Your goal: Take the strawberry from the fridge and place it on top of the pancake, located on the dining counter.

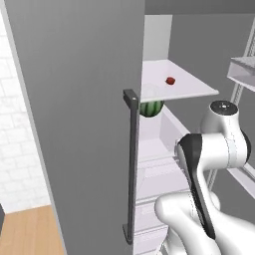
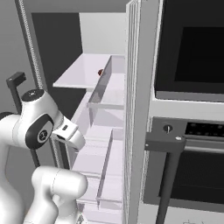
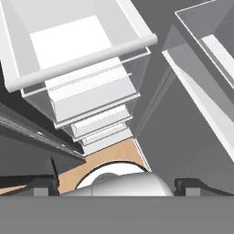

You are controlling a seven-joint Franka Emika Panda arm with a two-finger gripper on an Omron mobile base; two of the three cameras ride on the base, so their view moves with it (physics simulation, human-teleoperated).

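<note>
Fridge stands w/ one door open; long dark bar handle on the closed door. Strawberry lies on the upper white shelf, approx. mid-shelf, apart from all edges; in right base view it shows as a dark-red spot behind a door bin. Watermelon sits below the shelf's front-left corner. End effector: fingers wide apart, nothing between them, pointing down past white drawers. Oven right of fridge.
</note>
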